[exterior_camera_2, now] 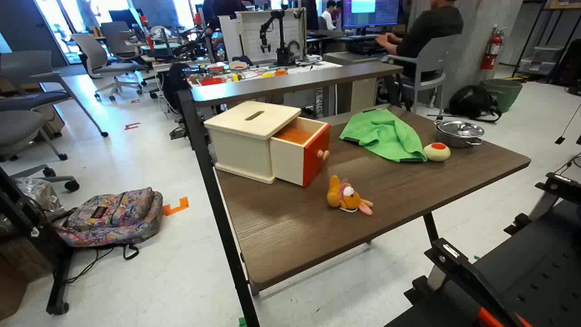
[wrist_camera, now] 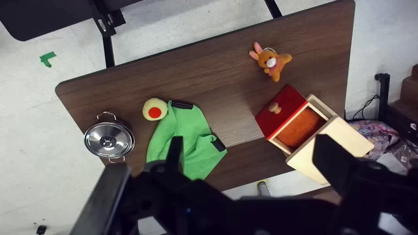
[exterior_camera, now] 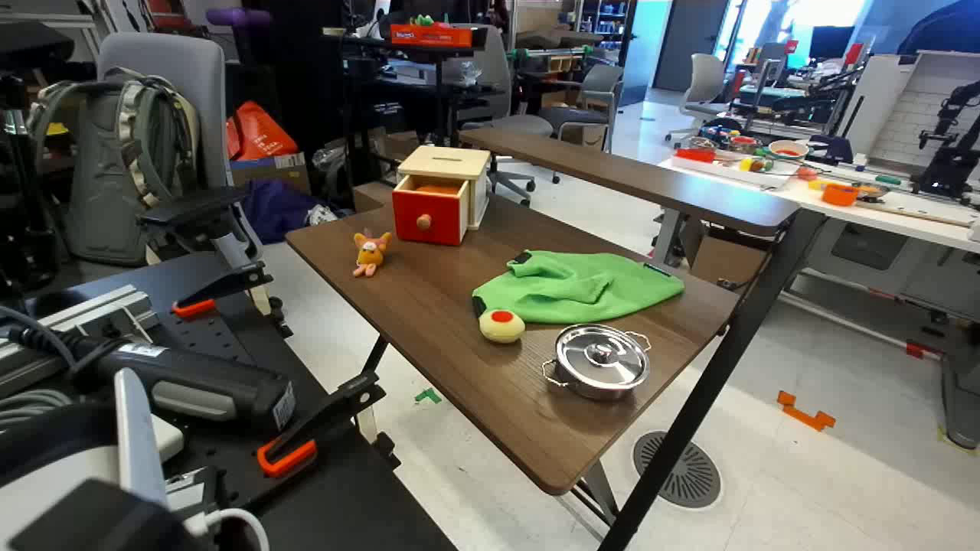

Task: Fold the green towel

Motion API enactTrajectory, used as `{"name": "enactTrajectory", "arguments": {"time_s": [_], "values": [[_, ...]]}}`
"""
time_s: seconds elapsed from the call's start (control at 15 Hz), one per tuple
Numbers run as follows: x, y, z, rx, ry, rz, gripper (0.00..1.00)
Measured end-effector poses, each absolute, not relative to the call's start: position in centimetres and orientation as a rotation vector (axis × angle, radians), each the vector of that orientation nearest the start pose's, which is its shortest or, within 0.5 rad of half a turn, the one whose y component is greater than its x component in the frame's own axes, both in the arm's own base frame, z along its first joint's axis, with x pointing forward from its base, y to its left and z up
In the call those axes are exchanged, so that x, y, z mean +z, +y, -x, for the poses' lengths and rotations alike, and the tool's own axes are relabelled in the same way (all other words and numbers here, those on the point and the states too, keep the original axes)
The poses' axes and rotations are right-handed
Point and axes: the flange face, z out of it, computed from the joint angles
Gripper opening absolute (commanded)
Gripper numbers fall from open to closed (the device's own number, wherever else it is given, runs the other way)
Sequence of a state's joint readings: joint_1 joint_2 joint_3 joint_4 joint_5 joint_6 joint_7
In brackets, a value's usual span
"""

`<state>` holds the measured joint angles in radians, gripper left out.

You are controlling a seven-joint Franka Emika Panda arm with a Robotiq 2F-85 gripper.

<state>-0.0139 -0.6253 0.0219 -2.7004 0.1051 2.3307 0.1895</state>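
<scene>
Seemingly pre-grasp, the hand [wrist_camera: 249,141] is spread wide; the green towel [wrist_camera: 192,128], left of wrist-view centre, should next be pinched.

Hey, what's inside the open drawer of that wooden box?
The wrist view shows a rust-orange surface across the open part of the drawer; whether lining or contents, I can't tell. Anything farther back, within the wooden box, is covered.

A glossy round silver metal pot [exterior_camera: 601,363] gleams while a bright green cloth towel [exterior_camera: 574,287] appears matt and soft, an orange toy rabbit [wrist_camera: 273,62] plush, a red-fronted box [exterior_camera_2: 240,147] smooth pale wood, a brown tabletop [exterior_camera_2: 404,195] wood-grained.
</scene>
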Motion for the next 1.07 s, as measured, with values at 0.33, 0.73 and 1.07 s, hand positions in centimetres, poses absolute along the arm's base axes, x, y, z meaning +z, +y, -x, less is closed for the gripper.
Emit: {"name": "enactTrajectory", "arguments": {"time_s": [0.33, 0.73, 1.07], "values": [[44.3, 0.5, -37.0, -0.378, 0.372, 2.999, 1.00], [44.1, 1.1, -37.7, -0.399, 0.322, 3.017, 1.00], [43.6, 4.1, -41.6, -0.367, 0.008, 3.055, 1.00]]}}
